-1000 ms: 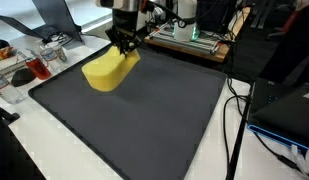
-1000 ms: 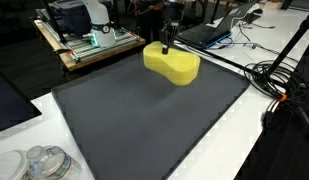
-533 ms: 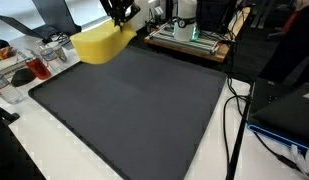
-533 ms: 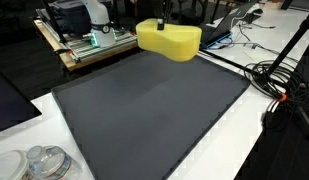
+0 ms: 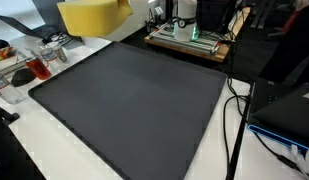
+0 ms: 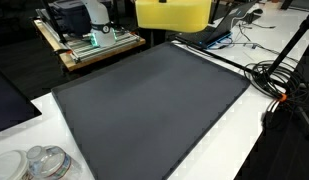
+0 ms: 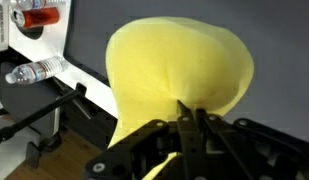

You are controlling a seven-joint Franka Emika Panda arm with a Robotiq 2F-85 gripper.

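Pincer (image 7: 190, 118) clamped shut on yellow sponge (image 7: 179, 60), sponge hanging well above dark mat (image 5: 134, 100), clear of it

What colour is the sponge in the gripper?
Yellow, plain. The sponge shows best in the wrist view, pinched by the gripper.

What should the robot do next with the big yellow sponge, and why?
Probably carry it slowly sideways with jaws shut. The yellow sponge hangs high, clear of the dark mat, and the gripper pinches only its edge, so a quick move might shake it loose.
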